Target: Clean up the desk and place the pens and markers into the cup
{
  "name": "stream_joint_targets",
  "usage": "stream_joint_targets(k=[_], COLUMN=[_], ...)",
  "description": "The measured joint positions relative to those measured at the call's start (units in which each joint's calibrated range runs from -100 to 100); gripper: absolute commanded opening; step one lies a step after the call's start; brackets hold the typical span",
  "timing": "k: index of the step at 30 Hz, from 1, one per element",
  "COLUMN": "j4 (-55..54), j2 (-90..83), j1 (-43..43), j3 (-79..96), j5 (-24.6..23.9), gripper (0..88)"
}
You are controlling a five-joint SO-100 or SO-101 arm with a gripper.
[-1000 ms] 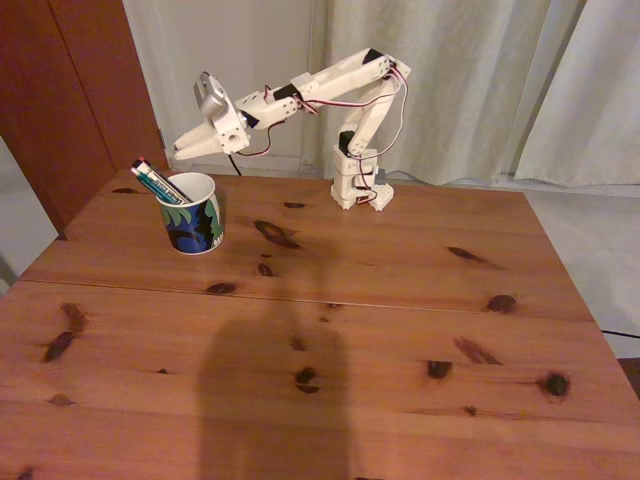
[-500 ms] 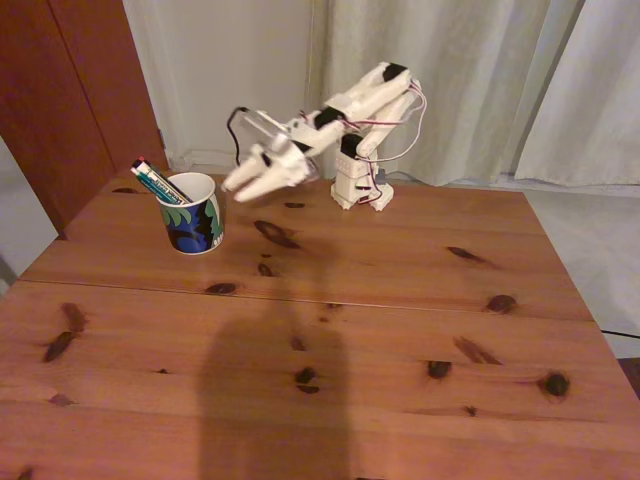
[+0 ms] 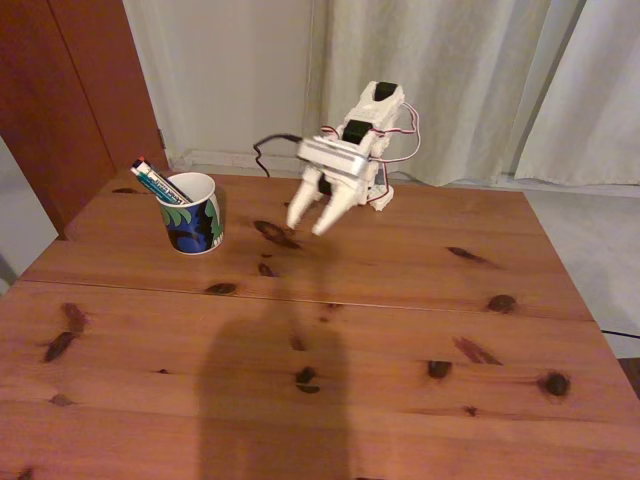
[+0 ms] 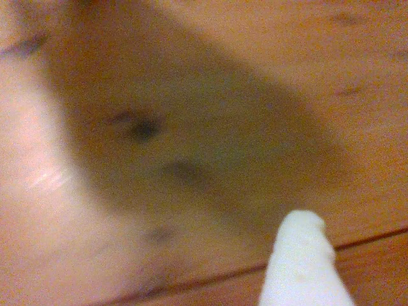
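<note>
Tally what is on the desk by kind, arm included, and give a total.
Cup: 1
Pens and markers standing in the cup: a bundle, at least 2; exact number not clear
Robot arm, gripper empty above the desk: 1
Total: at least 4

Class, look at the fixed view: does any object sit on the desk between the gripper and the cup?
Nothing visible does. The gripper hangs open above the desk, to the right of the cup, and the wood between them is bare. The pens and markers stand inside the cup.
</note>
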Motion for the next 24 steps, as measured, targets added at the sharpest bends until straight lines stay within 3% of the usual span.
stream_joint_targets(k=[11, 24], j4=[14.68, 55.50], j2=[0.00, -15.68], j1=[-19.07, -23.76], j3=[0.00, 0.00], j5=[0.10, 0.20], gripper=[16.7, 16.7])
